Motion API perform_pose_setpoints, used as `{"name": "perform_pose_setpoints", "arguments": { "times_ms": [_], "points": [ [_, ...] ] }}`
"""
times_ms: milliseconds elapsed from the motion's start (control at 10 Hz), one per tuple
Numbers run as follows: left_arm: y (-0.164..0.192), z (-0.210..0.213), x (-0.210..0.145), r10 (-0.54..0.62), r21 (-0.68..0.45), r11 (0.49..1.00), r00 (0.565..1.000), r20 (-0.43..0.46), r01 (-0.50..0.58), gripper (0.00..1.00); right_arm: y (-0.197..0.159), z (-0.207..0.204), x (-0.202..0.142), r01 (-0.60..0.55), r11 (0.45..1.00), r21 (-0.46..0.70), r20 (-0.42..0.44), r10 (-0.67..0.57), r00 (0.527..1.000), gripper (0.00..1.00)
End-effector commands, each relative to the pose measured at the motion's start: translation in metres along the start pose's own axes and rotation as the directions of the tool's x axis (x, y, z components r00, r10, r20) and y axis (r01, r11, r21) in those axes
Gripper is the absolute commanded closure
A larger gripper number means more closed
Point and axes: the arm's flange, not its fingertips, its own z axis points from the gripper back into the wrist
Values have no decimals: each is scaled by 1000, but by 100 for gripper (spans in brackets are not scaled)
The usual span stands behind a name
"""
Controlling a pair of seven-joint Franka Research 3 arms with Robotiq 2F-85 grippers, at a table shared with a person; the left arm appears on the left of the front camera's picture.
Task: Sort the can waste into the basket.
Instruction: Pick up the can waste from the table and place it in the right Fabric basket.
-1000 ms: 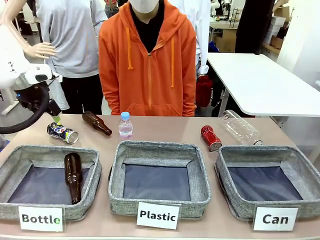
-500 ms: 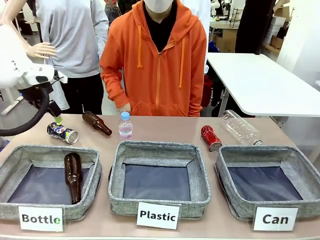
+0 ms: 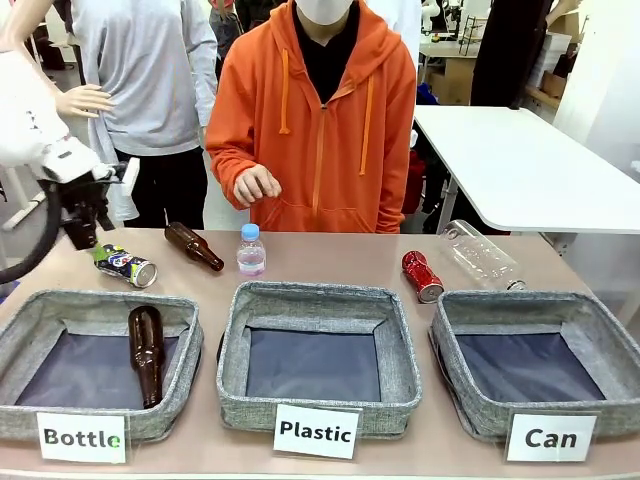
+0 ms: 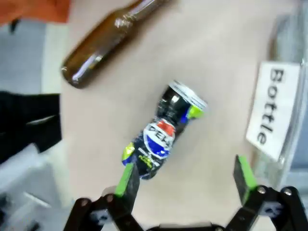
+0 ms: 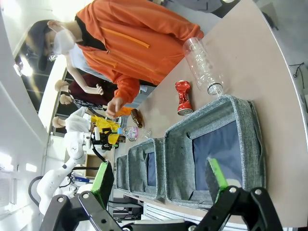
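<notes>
Left gripper (image 4: 185, 175) hangs over the blue Pepsi can (image 4: 163, 137) on the table. Its wrist view shows the jaws wide, though the front view can't tell. Right gripper (image 5: 160, 177), also wide, overlooks the red can (image 5: 183, 97) just beside the Can basket (image 5: 240, 108).

I logged the right gripper (image 5: 159, 175) spread wide off to the side of the basket (image 5: 179, 153). The red can (image 5: 183, 97) lay beyond its wall, near a clear bottle (image 5: 202, 65), apparently not touching.
</notes>
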Motion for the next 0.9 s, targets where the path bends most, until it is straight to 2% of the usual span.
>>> {"name": "perform_pose_setpoints", "arguments": {
  "times_ms": [0,100,200,300,400,500,600,700,800],
  "points": [
    [-3,8,-15,-878,-89,462,469,94,882,0,-1,0,2,-25,999,25,19,25,1000,0],
    [-5,9,-12,-924,-44,358,361,124,933,0,-1,0,2,-25,999,25,19,25,1000,0],
    [-8,8,-6,-944,-1,300,297,143,954,0,-1,0,2,-25,999,25,19,25,1000,0],
    [-6,12,3,-870,58,471,452,198,880,0,-1,0,2,-25,999,25,19,25,1000,0],
    [-7,2,-5,-473,-57,879,881,22,474,0,-1,0,2,-25,999,25,19,25,1000,0],
    [-7,2,-5,-473,-57,879,881,22,474,0,-1,0,2,-25,999,25,19,25,1000,0],
    [-7,5,5,-617,-35,785,786,47,618,0,-1,0,2,-25,999,25,19,25,1000,0],
    [-8,-2,3,-576,3,817,817,-3,576,0,-1,0,2,-25,999,25,19,25,1000,0],
    [-3,-6,0,-592,21,806,806,16,591,0,-1,0,2,-25,999,25,19,25,1000,0]
  ]
}}
